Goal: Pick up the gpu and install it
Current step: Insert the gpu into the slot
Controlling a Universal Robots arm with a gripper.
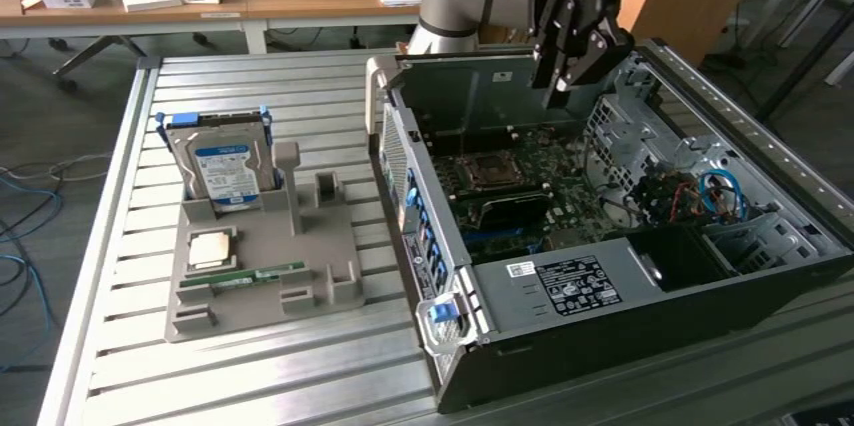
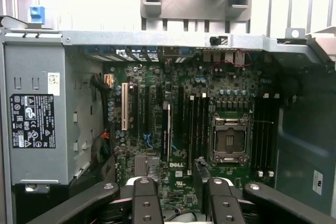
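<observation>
Gripper [image 2: 181, 199] jaws are open and empty over the computer case [image 1: 534, 291]; the gpu is likely light, rigid, fragile, so hold its edges.

Open case [image 1: 747, 136] above motherboard [image 2: 173, 124]

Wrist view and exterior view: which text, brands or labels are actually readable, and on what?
"DELL": white print on the motherboard, wrist view.
Black power supply label: symbols and print too small to read.
White case sticker: unreadable.
Blue hard drive label: blurred, unreadable.
</observation>
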